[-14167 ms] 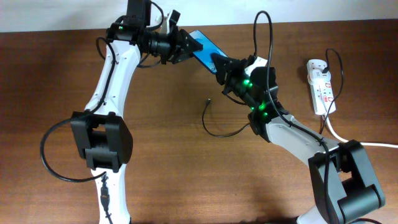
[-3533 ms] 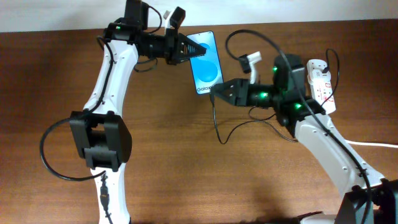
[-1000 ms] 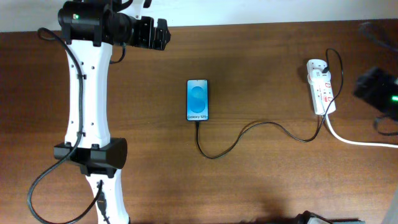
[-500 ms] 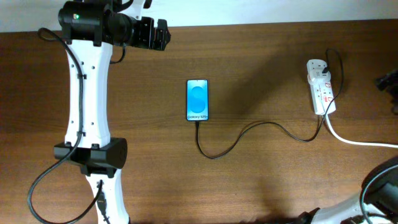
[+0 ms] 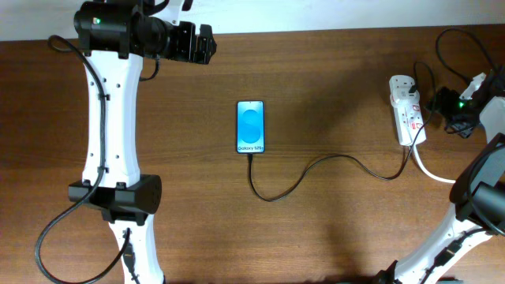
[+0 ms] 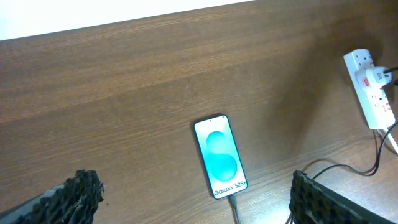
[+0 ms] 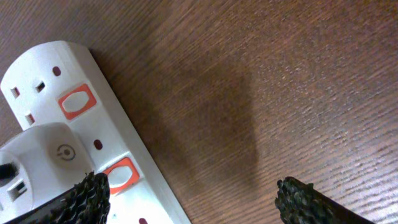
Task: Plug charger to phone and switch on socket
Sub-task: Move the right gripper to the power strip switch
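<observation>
Phone: the phone [image 5: 251, 126] lies flat at the middle of the wooden table [image 5: 331, 71], blue screen up, its white text band at the 6 o'clock end.
Charger: the charger [image 5: 341, 156] meets the phone at that 6 o'clock end, loops down, then snakes off toward 3 o'clock as far as the socket.
Socket: the socket [image 5: 408, 110] lies well apart from the phone, at its 3 o'clock near the table's right edge. A white plug [image 7: 31, 155] sits in it between two red switches [image 7: 78, 101]. Whether they are on cannot be told.
Left gripper: the left gripper [image 5: 205, 43] hangs at 11 o'clock of the phone, well apart from it. Its wrist view shows the fingers [image 6: 78, 193] spread wide and holding nothing.
Right gripper: the right gripper [image 5: 442, 106] hangs just beside the socket at its 3 o'clock. Its fingers [image 7: 301, 199] are parted wide and grip nothing, one over the strip.
</observation>
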